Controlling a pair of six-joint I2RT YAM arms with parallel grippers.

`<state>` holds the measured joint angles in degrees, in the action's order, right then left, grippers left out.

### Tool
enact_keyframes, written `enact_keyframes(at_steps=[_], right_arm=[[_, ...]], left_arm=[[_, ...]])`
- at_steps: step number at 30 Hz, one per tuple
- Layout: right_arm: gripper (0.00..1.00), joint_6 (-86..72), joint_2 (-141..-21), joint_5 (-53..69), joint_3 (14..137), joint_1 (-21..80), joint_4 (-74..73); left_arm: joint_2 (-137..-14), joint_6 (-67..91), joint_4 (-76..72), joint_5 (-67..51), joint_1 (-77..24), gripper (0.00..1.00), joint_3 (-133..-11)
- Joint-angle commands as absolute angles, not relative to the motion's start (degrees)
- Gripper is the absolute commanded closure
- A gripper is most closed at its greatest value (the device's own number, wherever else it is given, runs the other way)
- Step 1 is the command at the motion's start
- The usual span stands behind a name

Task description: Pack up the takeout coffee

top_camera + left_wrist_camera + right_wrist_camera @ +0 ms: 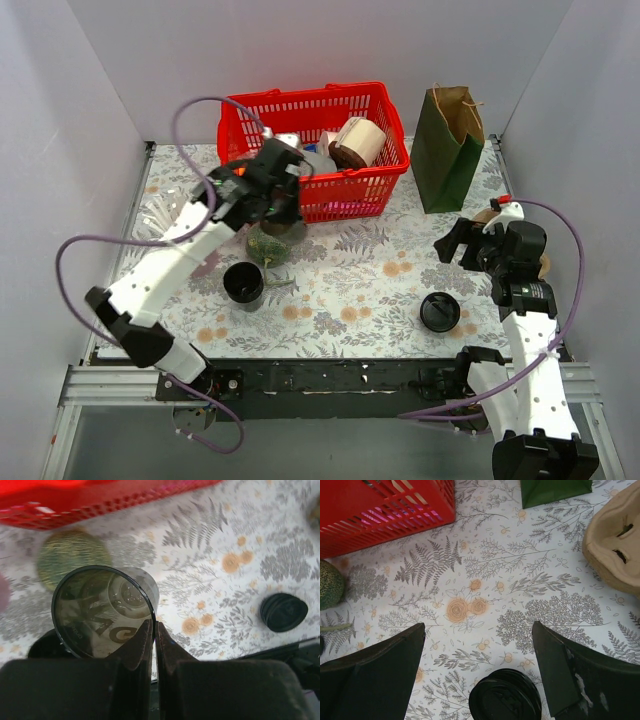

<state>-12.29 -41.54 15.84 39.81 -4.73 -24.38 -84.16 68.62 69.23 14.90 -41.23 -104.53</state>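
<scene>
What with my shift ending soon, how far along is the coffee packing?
Nothing looks done: the black cup stands open on the table, its lid lying apart. In hand: the left gripper pinches a clear glass by its rim; the right gripper hangs open near the lid. Left: lidding the cup and packing it.

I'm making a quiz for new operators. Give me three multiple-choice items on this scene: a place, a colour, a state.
1. Where is the black lid? A in the green bag; B on the table; C on the cup.
2. The basket's colour? A red; B blue; C tan.
3. The left pincer is: A wide open; B shut on the clear glass; C shut on the lid.
Answers: B, floral tabletop shows all round it; A, its walls are red; B, both fingers pinch the rim.
</scene>
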Motion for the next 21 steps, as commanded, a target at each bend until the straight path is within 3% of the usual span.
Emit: enact_keyframes(at_steps=[1, 7, 21], right_arm=[[0.05, -14.67, -40.69, 11.07, 42.72, -4.4, -26.54], [0.07, -15.64, -40.43, 13.01, 42.1, -4.48, -28.12], [0.09, -16.35, -38.23, 11.34, 42.01, -4.4, -33.57]], left_arm=[[-89.11, 70.13, 62.77, 17.13, -50.17, 1.0, -103.81], [-97.02, 75.23, 57.85, 26.36, -57.92, 1.0, -98.62], [-98.52, 80.59, 43.5, 23.99, -59.94, 1.0, -83.94]])
